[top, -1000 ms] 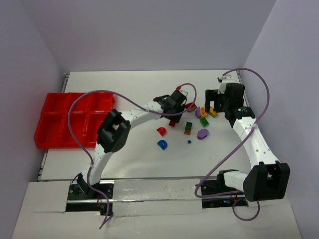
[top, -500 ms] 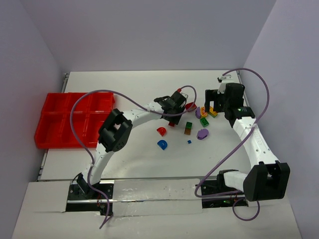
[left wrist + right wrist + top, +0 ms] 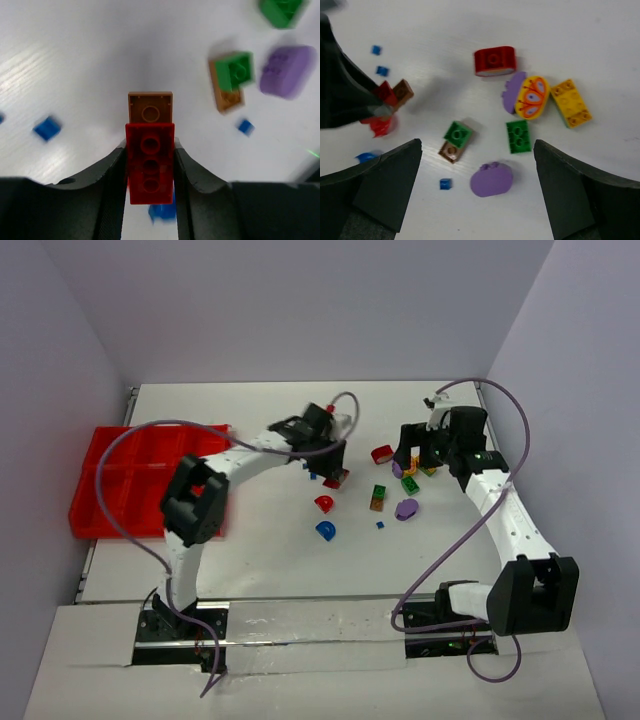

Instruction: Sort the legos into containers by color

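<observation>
Left end effector [image 3: 149, 146] pinches a red studded plastic brick [image 3: 150, 172] joined to a brown plastic brick [image 3: 150, 106]; right end effector [image 3: 477, 145] is spread wide.

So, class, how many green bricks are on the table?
2. One green brick lies alone near the yellow oval; the other green brick sits on a brown brick. Some may be hidden.

Red bins [image 3: 120, 480], white desk [image 3: 260, 560], a red brick [image 3: 150, 165] plus brown brick [image 3: 150, 106]; yellow oval [image 3: 532, 97] has a butterfly print, I think.
</observation>
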### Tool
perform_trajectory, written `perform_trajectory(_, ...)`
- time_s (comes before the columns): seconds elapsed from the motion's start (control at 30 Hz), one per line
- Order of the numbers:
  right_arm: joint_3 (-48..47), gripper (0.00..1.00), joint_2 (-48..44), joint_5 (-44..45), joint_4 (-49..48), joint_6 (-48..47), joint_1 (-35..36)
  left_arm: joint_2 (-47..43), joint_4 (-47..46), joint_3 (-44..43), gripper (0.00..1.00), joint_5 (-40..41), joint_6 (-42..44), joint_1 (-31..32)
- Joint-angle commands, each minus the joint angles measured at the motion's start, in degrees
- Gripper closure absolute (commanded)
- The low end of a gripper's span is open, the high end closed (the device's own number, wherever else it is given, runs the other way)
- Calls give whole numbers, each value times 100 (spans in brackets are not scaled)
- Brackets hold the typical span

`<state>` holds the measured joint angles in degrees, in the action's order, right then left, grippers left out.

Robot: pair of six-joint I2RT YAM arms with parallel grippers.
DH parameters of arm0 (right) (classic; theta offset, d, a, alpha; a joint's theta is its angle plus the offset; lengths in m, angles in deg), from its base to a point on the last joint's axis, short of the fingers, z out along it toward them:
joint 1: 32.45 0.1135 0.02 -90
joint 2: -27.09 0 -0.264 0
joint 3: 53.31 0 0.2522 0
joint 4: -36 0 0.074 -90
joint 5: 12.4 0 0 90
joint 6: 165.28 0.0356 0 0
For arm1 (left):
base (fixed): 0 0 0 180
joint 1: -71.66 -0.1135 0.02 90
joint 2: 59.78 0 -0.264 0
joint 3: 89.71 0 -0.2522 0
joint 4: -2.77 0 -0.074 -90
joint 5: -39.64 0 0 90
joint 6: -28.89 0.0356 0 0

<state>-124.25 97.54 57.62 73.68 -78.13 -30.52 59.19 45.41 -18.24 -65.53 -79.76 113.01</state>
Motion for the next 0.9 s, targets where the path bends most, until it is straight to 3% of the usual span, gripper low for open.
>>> perform_trajectory(0.0,-492,0,48,-1901,-62,90,-24,-1773,-2088,1044,100,-3644,-552,-938)
perform_trajectory(0.07,-723,0,208,-2680,-88,349,-18,-2321,-2797,1790,100,-4029,-723,-1195)
perform_trajectory(0.23,-1110,0,416,-3680,-594,1346,167,-2868,-2725,2288,100,-4438,-168,-1217)
perform_trajectory(0.53,-1211,4,671,-4266,-1379,2078,1098,-3353,-3546,2797,100,-4793,-447,-1209)
perform_trajectory(0.87,-1068,0,753,-4725,-1351,2019,1333,-3416,-3911,2957,100,-4908,-738,-1217)
